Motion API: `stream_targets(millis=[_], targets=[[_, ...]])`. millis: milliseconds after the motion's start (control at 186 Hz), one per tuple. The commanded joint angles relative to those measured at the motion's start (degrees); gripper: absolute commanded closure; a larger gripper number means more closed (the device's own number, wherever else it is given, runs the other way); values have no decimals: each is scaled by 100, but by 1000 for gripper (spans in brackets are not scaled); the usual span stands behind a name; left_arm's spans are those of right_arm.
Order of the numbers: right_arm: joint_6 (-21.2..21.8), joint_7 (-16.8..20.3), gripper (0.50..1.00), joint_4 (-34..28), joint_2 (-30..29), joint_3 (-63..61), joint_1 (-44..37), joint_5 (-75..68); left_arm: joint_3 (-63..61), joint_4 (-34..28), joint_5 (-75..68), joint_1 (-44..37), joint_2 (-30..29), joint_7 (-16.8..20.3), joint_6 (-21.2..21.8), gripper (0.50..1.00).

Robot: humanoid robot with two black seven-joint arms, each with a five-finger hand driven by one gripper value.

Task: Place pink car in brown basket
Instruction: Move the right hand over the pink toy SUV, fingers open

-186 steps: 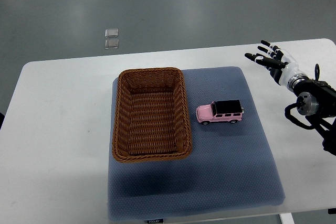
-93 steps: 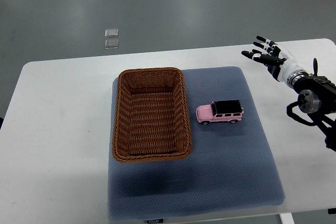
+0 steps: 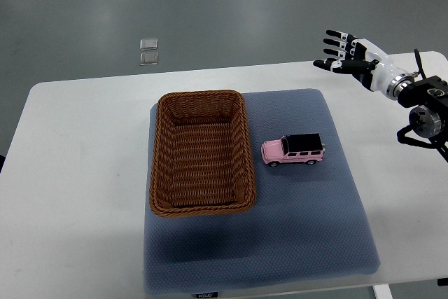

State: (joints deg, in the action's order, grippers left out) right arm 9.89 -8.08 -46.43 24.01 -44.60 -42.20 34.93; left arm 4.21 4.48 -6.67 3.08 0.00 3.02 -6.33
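A pink toy car [image 3: 293, 150] with a black roof lies on the blue-grey mat [image 3: 301, 229], just right of the brown wicker basket [image 3: 160, 159], which holds nothing. My right hand [image 3: 341, 54] is at the upper right, over the table's far edge, well above and right of the car. Its fingers are spread and hold nothing. The left arm is out of view.
The mat lies on a white table [image 3: 77, 173]. Two small clear squares [image 3: 148, 52] lie on the grey floor beyond the table's far edge.
My right hand has risen and moved toward the far edge of the table, slightly left, with fingers still spread. The car and basket have not moved.
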Motion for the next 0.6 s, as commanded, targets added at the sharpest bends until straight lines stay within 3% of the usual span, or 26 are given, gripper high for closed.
stream_targets(millis=[0,226,441,596], targets=[[171,-62,583,-120,52,4,-16,356,0,0,-1,0,0,-4,0,500],[364,-106,583,-551,359,39,-227,1103,0,0,-1,0,0,-4,0,500],[909,-150,583,-946,676,101,-447,2008,9,0,-1,0,0,-4,0,500],[988,-212,585,-1236,781,338,-447,2667,9,-9,-1,0,0,-4,0,500]])
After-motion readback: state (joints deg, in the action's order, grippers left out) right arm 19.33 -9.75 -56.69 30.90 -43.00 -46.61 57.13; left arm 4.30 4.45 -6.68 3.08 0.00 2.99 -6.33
